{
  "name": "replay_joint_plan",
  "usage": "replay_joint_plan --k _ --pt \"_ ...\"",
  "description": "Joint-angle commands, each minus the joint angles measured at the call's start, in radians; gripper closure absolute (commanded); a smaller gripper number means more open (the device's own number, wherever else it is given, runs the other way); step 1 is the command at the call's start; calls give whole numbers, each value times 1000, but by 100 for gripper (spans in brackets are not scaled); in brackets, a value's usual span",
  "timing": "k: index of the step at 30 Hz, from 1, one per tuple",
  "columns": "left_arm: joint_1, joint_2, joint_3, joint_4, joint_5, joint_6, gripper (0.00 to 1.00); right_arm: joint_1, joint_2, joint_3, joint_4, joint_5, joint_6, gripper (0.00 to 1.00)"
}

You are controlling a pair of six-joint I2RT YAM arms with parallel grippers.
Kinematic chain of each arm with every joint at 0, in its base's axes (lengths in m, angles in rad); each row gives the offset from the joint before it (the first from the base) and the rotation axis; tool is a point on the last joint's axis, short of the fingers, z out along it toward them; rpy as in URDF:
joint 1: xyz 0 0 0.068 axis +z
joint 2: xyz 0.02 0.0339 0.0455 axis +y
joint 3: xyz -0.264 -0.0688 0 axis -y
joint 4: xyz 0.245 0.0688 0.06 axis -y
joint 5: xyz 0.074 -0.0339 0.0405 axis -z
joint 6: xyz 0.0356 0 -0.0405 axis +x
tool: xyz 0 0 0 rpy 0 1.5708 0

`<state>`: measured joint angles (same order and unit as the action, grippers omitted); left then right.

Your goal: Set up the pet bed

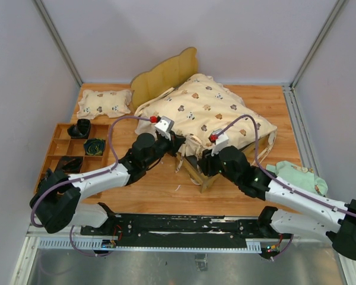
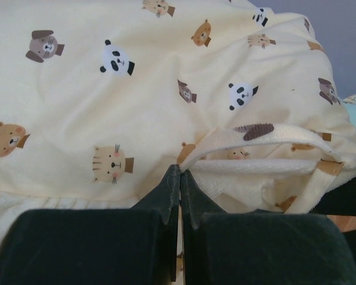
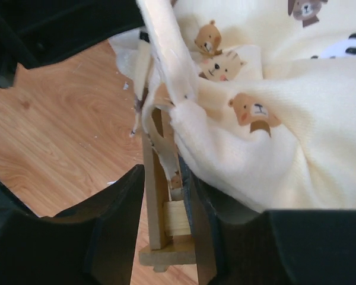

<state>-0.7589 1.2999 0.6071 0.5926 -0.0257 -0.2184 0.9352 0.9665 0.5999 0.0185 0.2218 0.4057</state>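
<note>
Beside the pet bed, left claw sits closed, right claw parted above its rail.

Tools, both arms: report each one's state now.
Left tool: closed, holding the quilt's edge strip.
Right tool: open, above the pet bed corner post.

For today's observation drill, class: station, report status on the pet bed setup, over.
Left gripper shut, tips at hem of quilt. Right gripper open, above corner post of pet bed. Quilt drapes over bed, base partly hidden.
</note>
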Motion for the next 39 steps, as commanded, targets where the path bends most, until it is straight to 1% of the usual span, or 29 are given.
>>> replay_joint_plan --k 1,4,5,7,8,10,12,14,16,18,23,26,30,35,39 --pt "11 -16 -9 0 22 4 100 -12 -55 132 -303 -75 -106 58" --pt "12 -14 -15 -2 28 -3 100 -13 -83 177 -392 -143 -183 56" --pt "13 -16 -18 -1 34 -5 100 -12 -90 185 -417 -176 -202 52" --pt "16 -21 -24 -1 50 -18 100 -9 -102 200 -437 -218 -215 50" --pt "22 -23 -29 -1 63 -30 100 -4 -109 201 -430 -254 -214 50" --pt "33 -29 -40 0 92 -44 100 30 -123 179 -364 -288 -222 50" --pt "39 -36 -48 -1 105 -51 100 113 -121 143 -279 -240 -252 51" --pt "46 -44 -55 -1 121 -57 100 198 -86 119 -210 -176 -315 51" --pt "52 -49 -58 -1 150 -60 100 255 -13 131 -183 -133 -357 51" --pt "60 -54 -63 -1 171 -67 100 281 80 176 -193 -133 -387 51" --pt "81 -50 -66 -1 200 -63 100 287 295 252 -205 -38 -435 57" --pt "92 -44 -62 0 215 -56 100 286 403 276 -190 18 -455 59" --pt "109 -38 -62 4 225 -60 100 286 501 278 -145 79 -475 61" --pt "124 -29 -59 13 260 -70 100 286 570 255 -102 156 -482 64" --pt "124 -9 -57 19 263 -70 100 267 551 205 -89 168 -478 64"
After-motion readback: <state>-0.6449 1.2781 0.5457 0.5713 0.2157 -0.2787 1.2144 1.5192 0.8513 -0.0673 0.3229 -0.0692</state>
